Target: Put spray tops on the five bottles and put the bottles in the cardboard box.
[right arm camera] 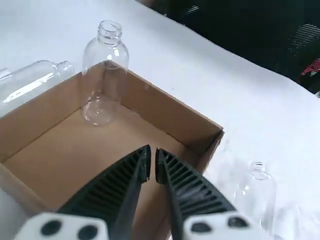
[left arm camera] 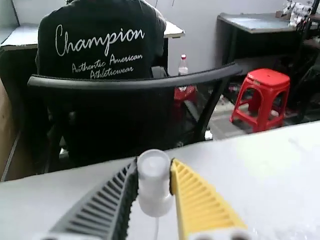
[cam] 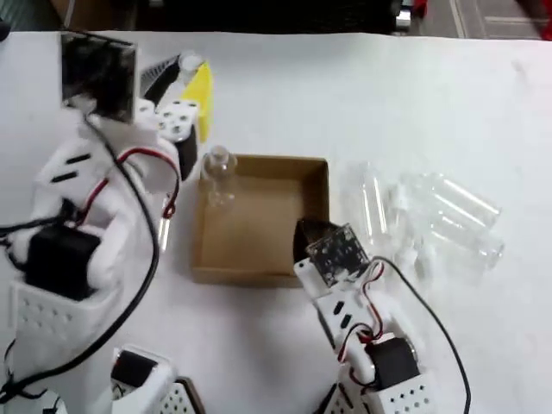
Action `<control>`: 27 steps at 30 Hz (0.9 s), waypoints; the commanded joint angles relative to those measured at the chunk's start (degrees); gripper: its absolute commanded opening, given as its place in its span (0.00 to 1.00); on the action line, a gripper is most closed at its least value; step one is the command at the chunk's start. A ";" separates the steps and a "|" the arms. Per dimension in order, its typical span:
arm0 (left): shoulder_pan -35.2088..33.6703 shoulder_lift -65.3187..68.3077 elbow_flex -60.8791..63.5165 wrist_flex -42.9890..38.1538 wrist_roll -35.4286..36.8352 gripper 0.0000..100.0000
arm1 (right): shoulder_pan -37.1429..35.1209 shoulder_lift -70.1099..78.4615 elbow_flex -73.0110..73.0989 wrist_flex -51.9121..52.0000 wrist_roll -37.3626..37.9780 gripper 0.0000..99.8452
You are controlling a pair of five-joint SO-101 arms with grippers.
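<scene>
The white counter [cam: 388,86] carries an open cardboard box [cam: 246,276] near its middle, between the two arms. One clear bottle [cam: 219,169] stands upright inside the box, in the far corner on the left arm's side, its neck open and bare. The left arm [cam: 78,216] extends over the far part of the counter, beyond that corner. Its black and yellow jaws are clamped on a white spray top [left arm camera: 154,182]. The right arm [cam: 362,328] has its black jaws over the near side of the box, pressed almost together with nothing between them. On the right arm's side of the box lie most of the loose bottles [cam: 448,216], clear and uncapped. Clear plastic on white makes their count uncertain, and one of them lies just beside the box wall. Past the counter's far edge the room holds a black chair [left arm camera: 125,85], a red stool [left arm camera: 262,97] and a grey desk [left arm camera: 250,22]
</scene>
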 commanded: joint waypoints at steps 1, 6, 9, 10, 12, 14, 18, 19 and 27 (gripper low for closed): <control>-0.40 -0.31 0.18 -1.14 6.42 0.03 | 1.10 -0.75 0.44 -2.86 0.53 0.01; -0.57 -0.66 4.92 -4.22 8.53 0.03 | 1.10 -0.57 0.53 -2.77 0.53 0.01; -2.59 -0.31 5.63 -4.48 8.79 0.03 | 1.10 -0.57 0.62 -2.77 0.53 0.01; -3.12 -0.22 5.63 -4.40 8.88 0.03 | 1.10 -0.57 0.62 -2.77 0.53 0.01; -4.53 -0.22 5.63 -3.96 8.88 0.03 | 1.01 -0.57 0.70 -2.77 0.53 0.01; -5.32 -0.22 5.71 -3.96 8.88 0.03 | 1.01 -0.66 1.67 -3.30 0.53 0.01; -5.41 -0.48 7.56 -4.31 8.88 0.03 | 0.92 -0.66 1.93 -3.30 0.53 0.01; -5.32 -0.57 8.26 -4.48 8.88 0.03 | 0.92 -0.66 1.93 -3.30 0.53 0.01; -4.26 -0.66 9.93 -6.68 8.97 0.03 | 0.92 -0.66 2.02 -3.30 0.53 0.01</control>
